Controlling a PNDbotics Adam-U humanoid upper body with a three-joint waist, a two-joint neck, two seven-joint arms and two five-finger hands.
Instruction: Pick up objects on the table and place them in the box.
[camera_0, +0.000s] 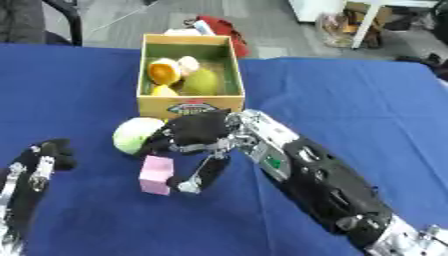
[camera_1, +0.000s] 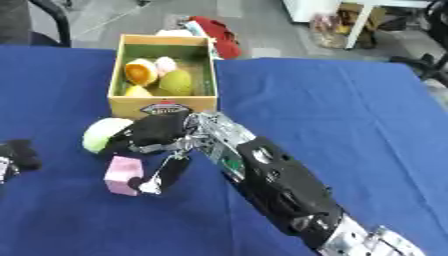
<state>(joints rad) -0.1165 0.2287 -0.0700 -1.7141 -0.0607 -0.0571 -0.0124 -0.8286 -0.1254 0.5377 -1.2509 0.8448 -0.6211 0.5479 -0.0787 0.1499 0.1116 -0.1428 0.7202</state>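
A yellow box (camera_0: 191, 105) with a green inside stands at the table's far middle and holds several fruit-like pieces, among them an orange one (camera_0: 164, 71) and a green one (camera_0: 201, 82). In front of it lie a pale green ball (camera_0: 133, 134) and a pink block (camera_0: 156, 174). My right hand (camera_0: 199, 131) hovers just in front of the box, open. Its upper fingers reach toward the ball, and one long finger (camera_0: 206, 172) hangs down along the block's right side. The block lies in the gap between them. My left hand (camera_0: 48, 156) hovers still at the lower left.
The blue cloth table (camera_0: 350, 100) stretches wide to the right of the box. My right forearm (camera_0: 324, 190) crosses the lower right. Behind the table, on the floor, are a red bag (camera_0: 223, 27) and white furniture legs (camera_0: 363, 25).
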